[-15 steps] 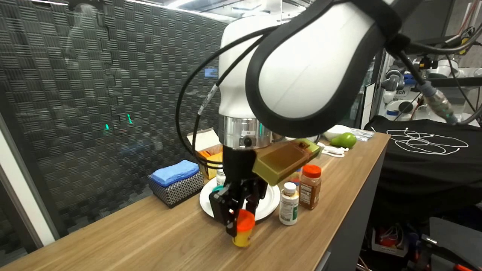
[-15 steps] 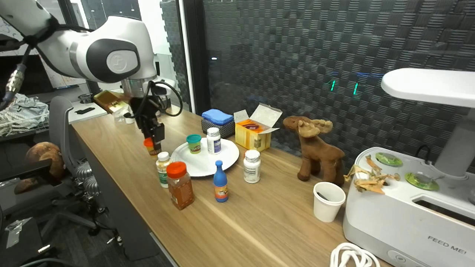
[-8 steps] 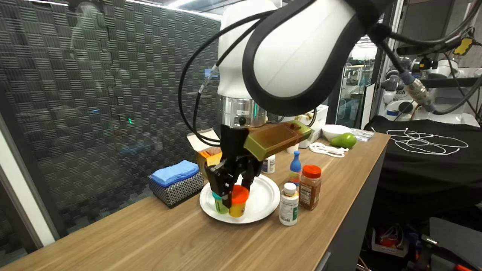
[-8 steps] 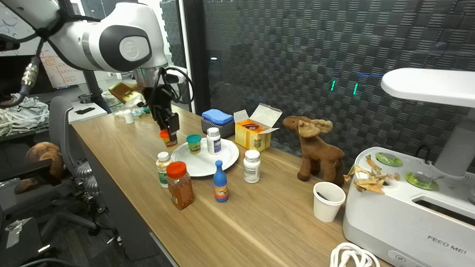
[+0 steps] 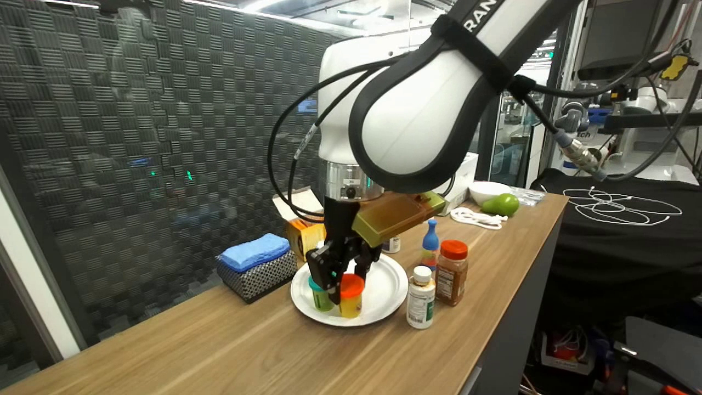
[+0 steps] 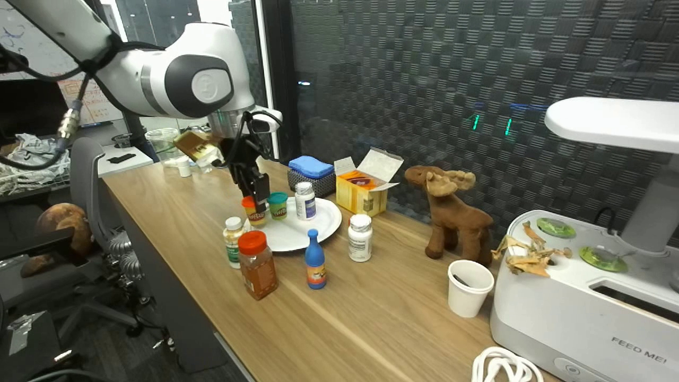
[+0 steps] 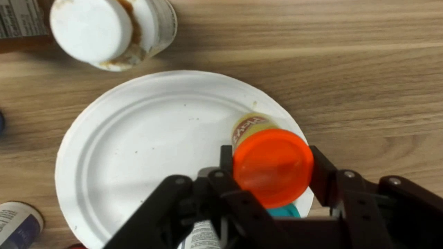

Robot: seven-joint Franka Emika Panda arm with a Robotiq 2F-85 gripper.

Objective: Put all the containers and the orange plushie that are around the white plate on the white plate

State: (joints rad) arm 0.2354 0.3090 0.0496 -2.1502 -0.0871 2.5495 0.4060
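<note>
My gripper (image 7: 271, 157) is shut on the yellow cup with the orange lid (image 7: 273, 167), one finger on each side. The cup is upright near the rim of the white plate (image 7: 155, 138); whether it touches the plate I cannot tell. Beside it on the plate stand the teal-lidded green cup (image 6: 277, 207) and a white bottle (image 6: 305, 204). Around the plate are a white-capped bottle (image 5: 420, 302), a red-lidded spice jar (image 5: 451, 277), a blue bottle (image 6: 315, 265) and another white bottle (image 6: 360, 241). Behind that last bottle peeks an orange-red sliver, perhaps the orange plushie, mostly hidden.
A yellow box with raised flaps (image 6: 362, 196) and a patterned box with blue cloth (image 5: 256, 258) stand behind the plate. Farther along are a brown moose toy (image 6: 451, 217), a paper cup (image 6: 469, 289) and a white appliance (image 6: 583, 307). The table's front edge runs past the spice jar.
My gripper has lifted the orange-lidded cup off the table beside the plate, carried it across the rim and lowered it over the plate next to the green cup.
</note>
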